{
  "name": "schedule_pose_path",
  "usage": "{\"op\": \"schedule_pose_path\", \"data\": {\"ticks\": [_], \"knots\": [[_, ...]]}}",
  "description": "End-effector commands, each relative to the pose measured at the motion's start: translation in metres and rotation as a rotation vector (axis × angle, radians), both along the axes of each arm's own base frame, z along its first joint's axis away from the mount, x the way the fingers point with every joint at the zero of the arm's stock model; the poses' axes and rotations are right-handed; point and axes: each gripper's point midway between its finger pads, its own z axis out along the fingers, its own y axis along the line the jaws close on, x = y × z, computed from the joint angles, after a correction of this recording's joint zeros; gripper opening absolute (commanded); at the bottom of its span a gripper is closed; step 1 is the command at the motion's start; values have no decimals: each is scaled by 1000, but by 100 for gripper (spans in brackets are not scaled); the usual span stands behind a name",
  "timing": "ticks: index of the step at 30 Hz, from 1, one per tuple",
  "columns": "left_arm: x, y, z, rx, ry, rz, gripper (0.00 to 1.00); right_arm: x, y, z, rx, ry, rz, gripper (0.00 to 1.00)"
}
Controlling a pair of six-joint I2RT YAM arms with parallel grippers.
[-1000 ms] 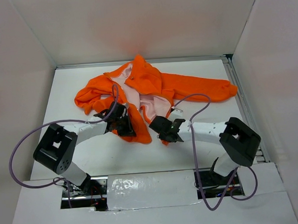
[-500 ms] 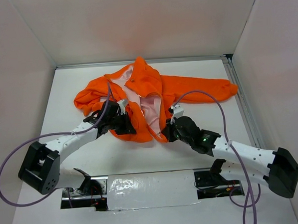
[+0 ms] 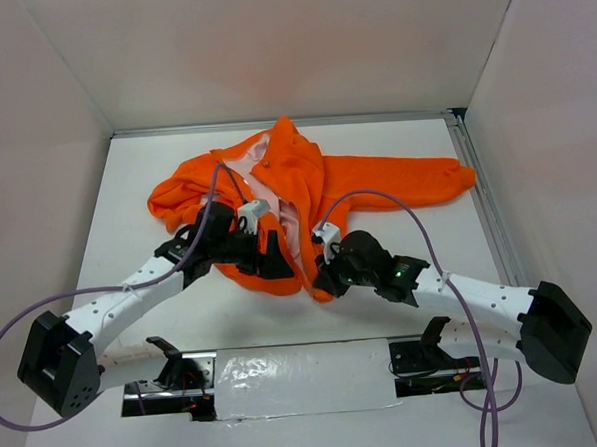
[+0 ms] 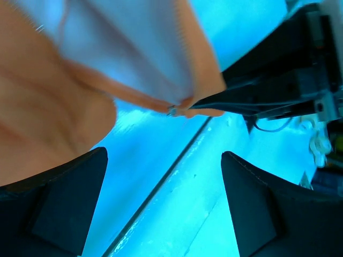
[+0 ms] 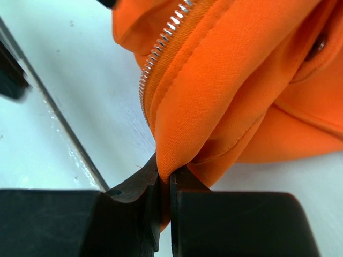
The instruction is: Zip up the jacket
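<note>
Right wrist view: jacket [image 5: 225, 80], soft matte orange fabric, metal-toothed zipper [image 5: 159, 47]; folded hem pinched flat in closed right gripper [image 5: 165, 184]. Left gripper [image 4: 163, 160] gaping, holding nothing. Jacket crumpled mid-counter, sleeve toward right edge.

Left arm [image 3: 132, 297]: stretched forward, angled inward.
Left gripper [image 4: 163, 166]: jaws spread wide.
Right arm [image 3: 478, 296]: low, reaching toward centre.
Right gripper [image 5: 165, 184]: pinched tight on the jacket [image 5: 225, 80] edge.
</note>
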Motion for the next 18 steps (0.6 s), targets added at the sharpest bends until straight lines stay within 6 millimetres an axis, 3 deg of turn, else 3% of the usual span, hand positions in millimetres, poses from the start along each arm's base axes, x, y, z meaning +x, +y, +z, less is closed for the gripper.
{"op": "schedule_pose_path", "data": {"ticks": [1,7,10,12,13,15,16,18], "knots": [[2,-28,33,-107,-97,-148,99,-2,22,29,70,-50,105,0],[14,-56,22,-106,-46,-205,94,-2,24,39,100,-63,109,0],[13,-68,18,-116,-31,-240,87,1,23,40,95,-62,99,0],[17,-75,19,-111,-36,-243,69,0,25,43,100,-61,108,0],[18,-77,13,-100,-22,-241,46,0,25,45,104,-65,107,2],[24,-82,17,-108,-18,-226,8,1,22,44,93,-51,87,10],[26,-84,18,-113,-12,-223,0,5,18,43,82,-54,54,25],[28,-90,29,-144,-29,-230,0,6,10,40,59,-21,-5,40]]}}
